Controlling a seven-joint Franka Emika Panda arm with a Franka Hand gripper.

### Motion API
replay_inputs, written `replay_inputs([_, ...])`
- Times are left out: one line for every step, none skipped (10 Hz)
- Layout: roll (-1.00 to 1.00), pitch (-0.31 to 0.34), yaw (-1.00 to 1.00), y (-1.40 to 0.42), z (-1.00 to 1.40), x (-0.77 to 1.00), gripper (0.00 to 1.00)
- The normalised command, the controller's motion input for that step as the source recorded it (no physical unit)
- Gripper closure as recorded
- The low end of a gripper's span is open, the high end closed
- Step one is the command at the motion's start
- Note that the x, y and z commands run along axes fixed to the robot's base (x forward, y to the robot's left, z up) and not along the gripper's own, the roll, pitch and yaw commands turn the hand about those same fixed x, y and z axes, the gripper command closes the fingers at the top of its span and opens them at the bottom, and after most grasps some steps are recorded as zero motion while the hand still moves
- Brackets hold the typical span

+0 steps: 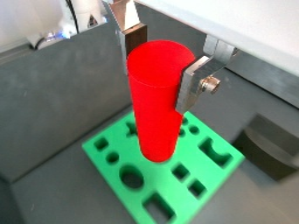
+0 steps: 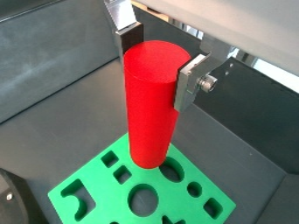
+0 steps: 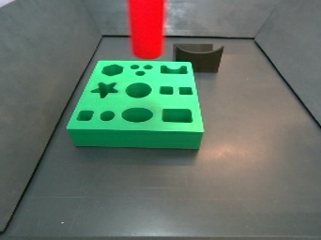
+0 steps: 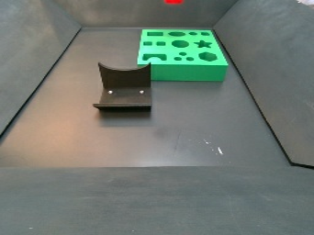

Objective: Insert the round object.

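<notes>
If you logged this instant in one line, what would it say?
gripper: shut on red peg | peg: upright, above green block | not inserted | dark notched block: aside

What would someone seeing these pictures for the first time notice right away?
The bright red peg stands out first: it is upright and clamped between the fingers of the gripper, held in the air above the green block. Next comes that green block itself, lying on the dark floor with many differently shaped holes in its top, a star and circles among them. A dark grey block with a curved notch sits apart from it on the floor.
</notes>
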Motion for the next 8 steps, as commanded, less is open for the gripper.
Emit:
replay_inputs([-0.18, -0.133, 0.00, 0.78, -0.77, -0.80, 1.00])
replay_inputs([-0.09, -0.099, -0.09, 0.55, -0.70, -0.53, 1.00])
replay_inputs([0.00, -0.040, -0.13, 0.38, -0.53, -0.48, 1.00])
replay_inputs([0.00, -0.021, -0.11, 0.15, -0.47, -0.24, 1.00])
replay_inputs([-0.12, -0.021, -0.09, 0.05, -0.37, 0.00, 1.00])
replay_inputs([-0.25, -0.064, -0.16, 0.00, -0.33, 0.11, 1.00])
replay_inputs([-0.29, -0.093, -0.16, 0.00, -0.34, 0.07, 1.00])
replay_inputs([-0.26, -0.064, -0.13, 0.05, -0.29, 0.07, 1.00])
